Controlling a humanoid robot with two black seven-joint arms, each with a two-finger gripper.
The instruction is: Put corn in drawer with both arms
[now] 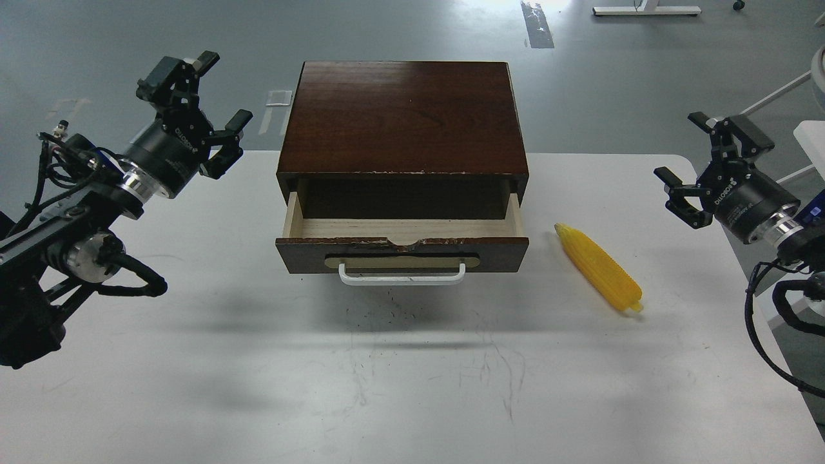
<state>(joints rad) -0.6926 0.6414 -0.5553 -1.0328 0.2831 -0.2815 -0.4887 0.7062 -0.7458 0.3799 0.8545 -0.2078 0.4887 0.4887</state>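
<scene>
The yellow corn (pixel 599 267) lies on the white table to the right of the drawer, pointed end toward the back. The drawer (pixel 403 248) stands pulled partly out of the dark wooden box (pixel 403 119); its pale wood inside shows nothing in it and its white handle faces me. My left gripper (pixel 196 103) is open and empty, raised to the left of the box near the table's back edge. My right gripper (pixel 706 158) is open and empty, raised at the table's right edge, to the right of and behind the corn.
The white table (pixel 258 361) carries only the box and the corn. Grey floor lies behind it. A white frame (pixel 802 96) stands off the table's right side, close to my right arm. Loose black cables hang from both arms.
</scene>
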